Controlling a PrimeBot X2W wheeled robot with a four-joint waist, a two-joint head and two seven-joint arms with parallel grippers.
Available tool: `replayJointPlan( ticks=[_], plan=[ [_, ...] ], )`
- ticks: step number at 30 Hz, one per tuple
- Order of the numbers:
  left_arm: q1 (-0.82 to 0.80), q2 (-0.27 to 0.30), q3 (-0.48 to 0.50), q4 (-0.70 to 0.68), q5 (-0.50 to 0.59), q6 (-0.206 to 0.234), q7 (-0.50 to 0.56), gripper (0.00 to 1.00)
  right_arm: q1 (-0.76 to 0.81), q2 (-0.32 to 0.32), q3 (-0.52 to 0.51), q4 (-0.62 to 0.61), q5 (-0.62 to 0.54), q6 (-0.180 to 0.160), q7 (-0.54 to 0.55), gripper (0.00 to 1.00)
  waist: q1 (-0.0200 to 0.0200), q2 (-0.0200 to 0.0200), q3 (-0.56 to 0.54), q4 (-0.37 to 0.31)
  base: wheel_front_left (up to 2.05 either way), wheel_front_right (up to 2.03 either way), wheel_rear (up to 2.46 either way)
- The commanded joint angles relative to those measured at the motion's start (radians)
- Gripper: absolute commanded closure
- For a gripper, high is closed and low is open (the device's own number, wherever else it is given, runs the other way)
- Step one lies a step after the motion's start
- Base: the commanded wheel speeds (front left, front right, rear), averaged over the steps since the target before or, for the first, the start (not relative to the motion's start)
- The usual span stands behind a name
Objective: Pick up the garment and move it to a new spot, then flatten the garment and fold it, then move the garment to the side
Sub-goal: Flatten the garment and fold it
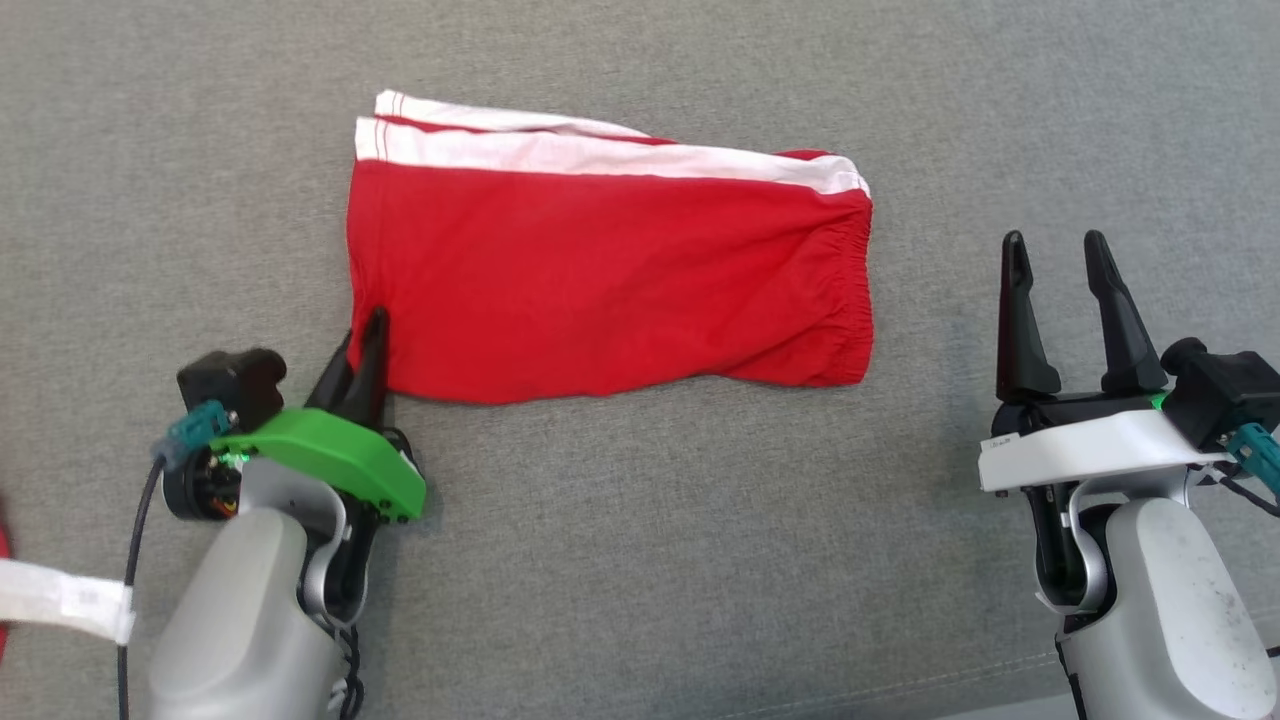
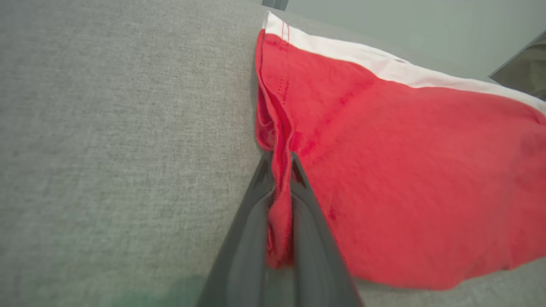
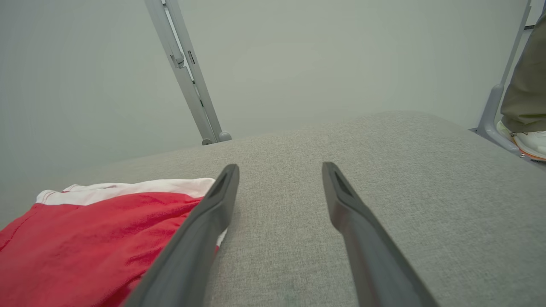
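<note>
**Left hand (image 1: 366, 335) clamped on the near-left corner of the shorts (image 1: 610, 280); right hand (image 1: 1055, 245) spread wide, holding nothing.**

The shorts lie folded flat in the middle of the grey tabletop (image 1: 640, 560), with the white band along the far edge and the waistband to the right. The left hand's fingers (image 2: 256, 213) pinch a thin pleat of hem (several layers, judging by the wrist view). A pull from that one corner could skew the stack, open the fold, or let the cloth slip free. The right hand waits near the waistband end, apart from it, and if it takes no hold that end will likely trail. Nothing on the tabletop blocks the way. Beyond its far edge stand a metal post (image 3: 187, 72) and, further right, a person's shoe (image 3: 529, 143), both well clear.
</note>
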Motion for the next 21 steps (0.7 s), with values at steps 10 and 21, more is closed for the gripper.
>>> replayJointPlan(
  ticks=[10,21],
  plan=[
    [0.272,-0.003,-0.028,-0.316,-0.007,0.107,0.051,1.00,0.047,-0.003,-0.006,0.033,-0.035,0.000,0.004,0.00,0.0001,-0.0001,-0.065,0.094,0.00,0.00,0.00],
    [0.267,0.001,0.026,-0.419,0.063,0.185,-0.085,0.00,0.028,-0.003,0.016,0.062,-0.034,0.000,0.020,0.00,0.0001,-0.0001,-0.084,0.072,0.00,0.00,0.00]
  ],
)
